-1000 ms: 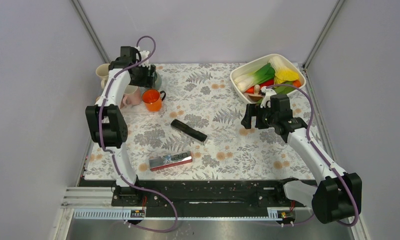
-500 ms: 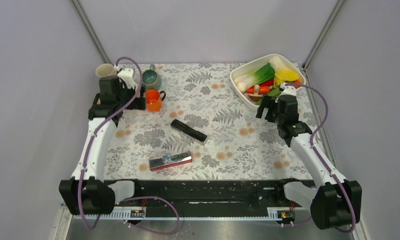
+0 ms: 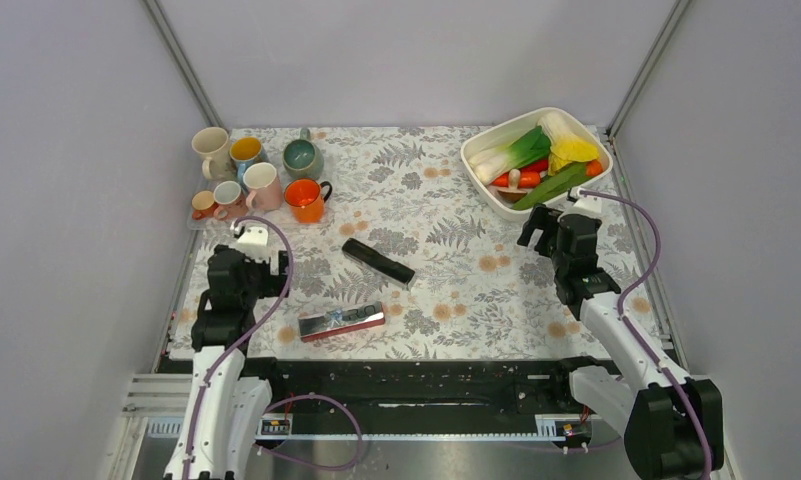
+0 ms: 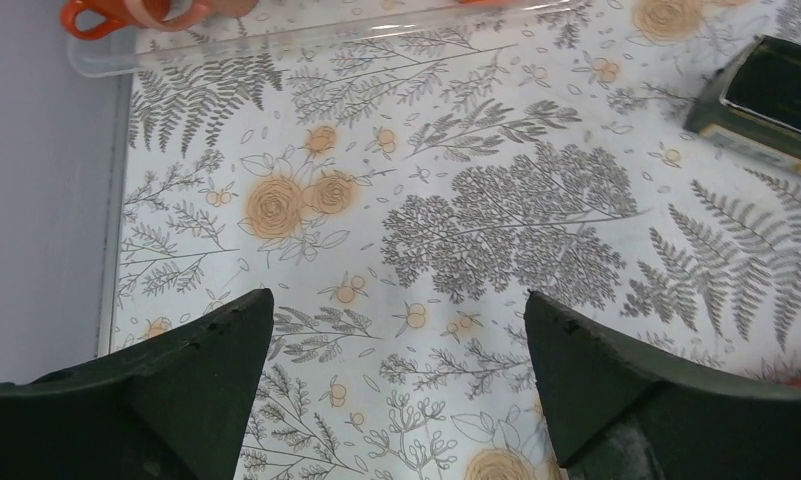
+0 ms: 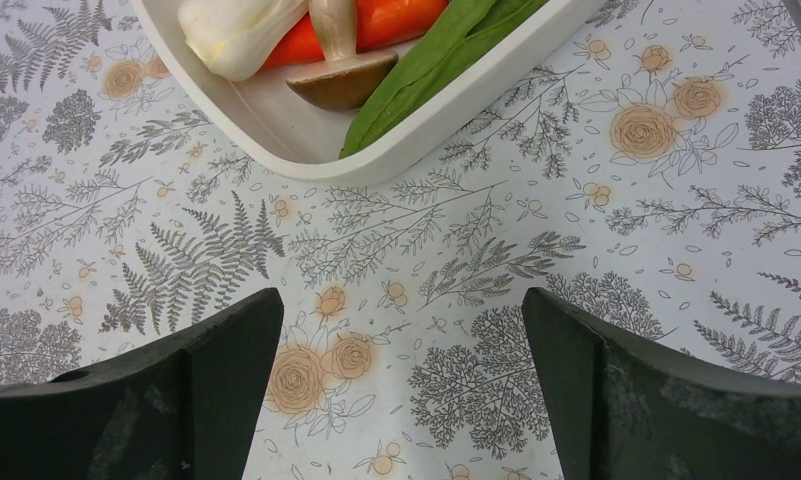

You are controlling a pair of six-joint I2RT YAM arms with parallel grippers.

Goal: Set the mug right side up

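Several mugs stand grouped at the back left, all showing their mouths to the top camera. Among them are a green mug (image 3: 302, 156), an orange mug (image 3: 305, 199), a pink mug (image 3: 264, 185) and a cream mug (image 3: 212, 150). My left gripper (image 3: 266, 268) (image 4: 398, 300) hangs open over bare cloth at the near left, well short of the mugs, with nothing between its fingers. My right gripper (image 3: 541, 225) (image 5: 402, 295) is open and empty too, just in front of the white bowl (image 3: 468, 160).
A black remote (image 3: 376, 260) (image 4: 771, 95) lies mid-table, and a red and silver packet (image 3: 341, 321) lies nearer me. The bowl's wall (image 5: 456, 110) holds vegetables. A clear tray edge (image 4: 276, 40) runs under the smaller mugs. Grey walls close in on both sides.
The left arm has drawn back from the green mug to the near left, its jaws opening on the way. The right arm has shifted slightly right and turned, ending by the bowl.
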